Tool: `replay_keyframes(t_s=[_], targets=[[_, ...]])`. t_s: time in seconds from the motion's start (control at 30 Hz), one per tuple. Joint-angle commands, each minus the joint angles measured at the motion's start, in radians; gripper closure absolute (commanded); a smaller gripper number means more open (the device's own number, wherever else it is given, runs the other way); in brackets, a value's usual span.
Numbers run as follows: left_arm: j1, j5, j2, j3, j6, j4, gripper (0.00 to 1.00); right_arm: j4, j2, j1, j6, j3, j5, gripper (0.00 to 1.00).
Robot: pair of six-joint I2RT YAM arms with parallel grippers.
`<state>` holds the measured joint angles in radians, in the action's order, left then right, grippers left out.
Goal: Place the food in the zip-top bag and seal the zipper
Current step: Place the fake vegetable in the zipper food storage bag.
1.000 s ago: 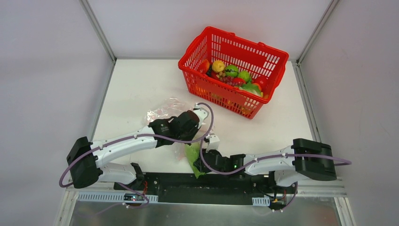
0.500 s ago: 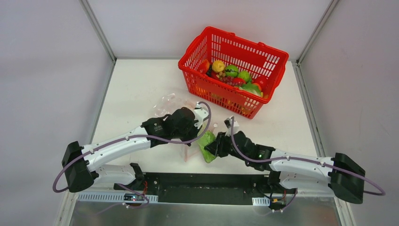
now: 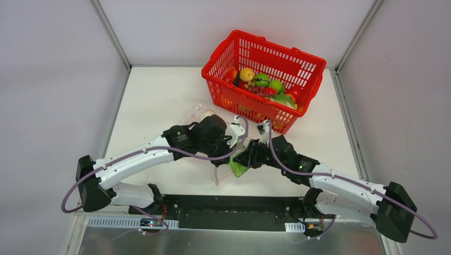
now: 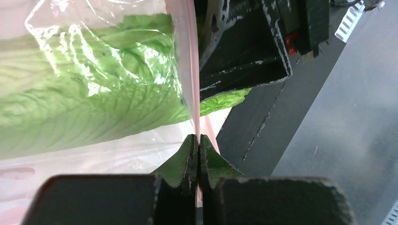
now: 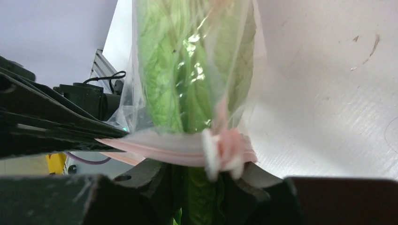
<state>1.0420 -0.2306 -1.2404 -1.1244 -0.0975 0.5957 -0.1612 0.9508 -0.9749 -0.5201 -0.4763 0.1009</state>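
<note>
While the left tool (image 4: 197, 145) is clamped flat on the zipper (image 4: 191, 79), holding up the mouth of the bag (image 4: 98, 33) mid-bench (image 3: 154, 101), the right tool (image 5: 202, 176) is closed on the near end of the cabbage (image 5: 187, 70). The cabbage's long axis runs left from that tool, mostly inside the bag with its stub outside. The right arm looks best placed to push it home. No writing is legible.
</note>
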Motion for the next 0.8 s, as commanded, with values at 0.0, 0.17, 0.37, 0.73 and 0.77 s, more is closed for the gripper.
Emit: replay_keyframes(t_s=[0.0,0.17,0.37,0.73,0.77], targets=[[0.015,-0.071,0.004,-0.027,-0.005,0.034,1.00,-0.021,-0.002,0.025,0.072,-0.097,0.092,0.81],[0.015,-0.026,0.066,0.037,-0.064,-0.125,1.00,0.044,0.109,0.023,0.115,-0.158,0.127,0.82],[0.015,-0.047,0.034,-0.006,-0.046,-0.057,1.00,0.034,0.105,0.024,0.094,-0.166,0.004,0.55],[0.010,0.187,0.092,0.095,-0.090,-0.193,1.00,0.056,0.083,0.023,0.202,-0.154,0.282,0.84],[0.010,0.185,0.090,0.096,-0.091,-0.208,1.00,0.052,0.081,0.023,0.208,-0.157,0.321,0.84]])
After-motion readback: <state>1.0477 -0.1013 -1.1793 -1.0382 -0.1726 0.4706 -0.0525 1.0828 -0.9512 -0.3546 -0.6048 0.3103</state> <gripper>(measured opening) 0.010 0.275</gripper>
